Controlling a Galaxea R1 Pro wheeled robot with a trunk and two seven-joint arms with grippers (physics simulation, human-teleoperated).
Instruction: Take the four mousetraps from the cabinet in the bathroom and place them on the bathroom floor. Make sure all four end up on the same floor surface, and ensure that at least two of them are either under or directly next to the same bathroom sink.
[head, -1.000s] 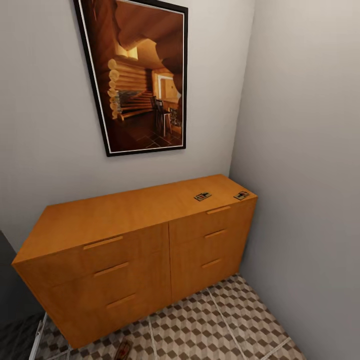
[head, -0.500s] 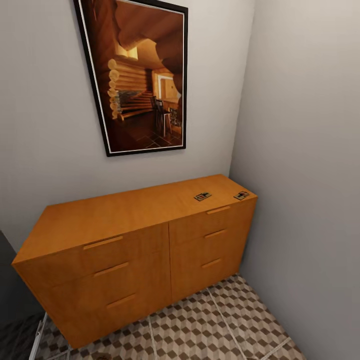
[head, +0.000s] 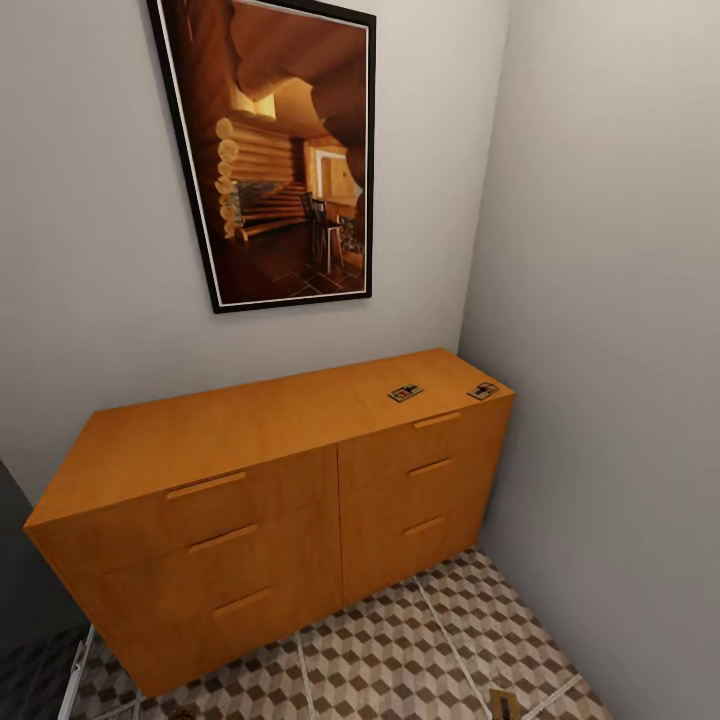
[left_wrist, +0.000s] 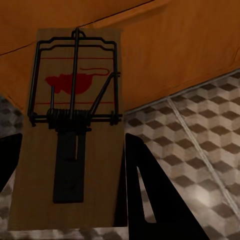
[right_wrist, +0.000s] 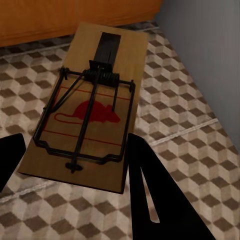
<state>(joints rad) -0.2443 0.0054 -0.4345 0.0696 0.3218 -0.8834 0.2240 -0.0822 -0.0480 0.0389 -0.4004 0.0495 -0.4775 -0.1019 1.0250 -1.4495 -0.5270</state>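
Two mousetraps (head: 405, 393) (head: 482, 390) lie on the right end of the orange-brown cabinet (head: 230, 440), small and dark. In the left wrist view my left gripper (left_wrist: 72, 145) is shut on a tan wooden mousetrap (left_wrist: 95, 165) with wire spring and red mouse print, held in front of the cabinet front above the cube-pattern bathroom floor (left_wrist: 200, 150). My right gripper (right_wrist: 75, 145) is shut on another mousetrap (right_wrist: 100, 55), held low over the floor (right_wrist: 190, 125). The tip of that trap (head: 503, 703) peeks in at the head view's lower edge.
A framed picture (head: 285, 150) hangs above the cabinet. A grey wall (head: 610, 350) closes the right side, close to the cabinet's end. A dark panel (head: 20, 600) stands at the far left. Open tiled floor (head: 400, 650) lies in front of the drawers.
The trap seen low at the left of the head view one second ago has dropped out of that view. A trap's tip has come into view at the lower right.
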